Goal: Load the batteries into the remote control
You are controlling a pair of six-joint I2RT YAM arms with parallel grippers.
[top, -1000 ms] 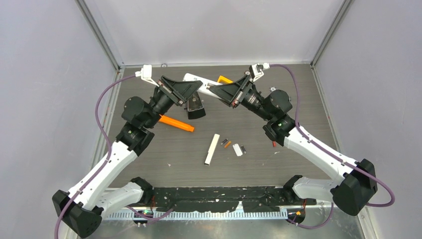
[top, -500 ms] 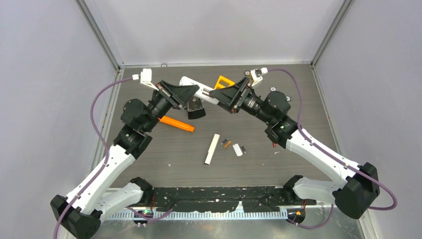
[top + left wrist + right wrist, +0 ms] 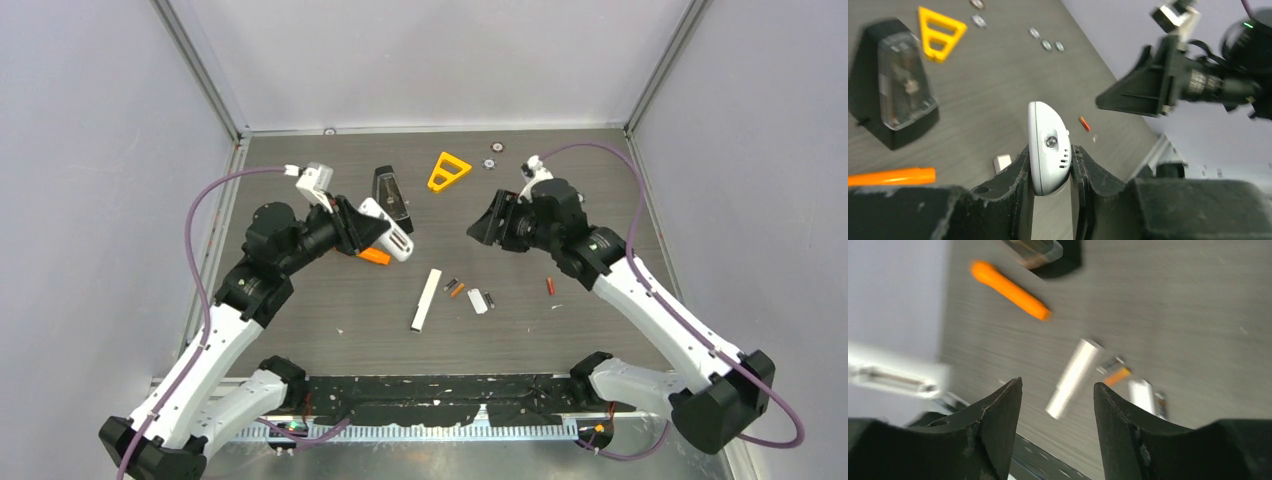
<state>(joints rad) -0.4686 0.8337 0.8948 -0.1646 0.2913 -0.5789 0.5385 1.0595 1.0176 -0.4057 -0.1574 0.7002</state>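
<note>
Dark wood-grain table [image 3: 330, 310], grey booth walls on three sides: the left gripper [image 3: 1050, 159] is clamped around the middle of the white remote [image 3: 1048, 131], holding it edge-on and apparently lifted off the surface, its rounded end jutting past the fingertips. An orange marker [image 3: 890, 176] lies on the table just to one side of those jaws.

Facing it, the right gripper [image 3: 475, 228] hovers with its jaws apart and nothing between them. Below and ahead of its fingers lie a long white bar [image 3: 1073, 377] and, just beside the bar's far end, the dark grey battery [image 3: 1111, 363] and the orange battery [image 3: 1118, 375], close together. The red battery [image 3: 550, 286] lies alone, behind the right gripper and near its own forearm, well apart from the other two.

No battery is loaded yet. Whether the remote's compartment is open, or which way it faces, cannot be told.

Risks from here, as a judgement: the narrow grip around the middle could let the remote pivot or slip when a cell is pressed in; the thin round batteries could roll away if a finger nudges them; and the two wrists work close enough to clash.
</note>
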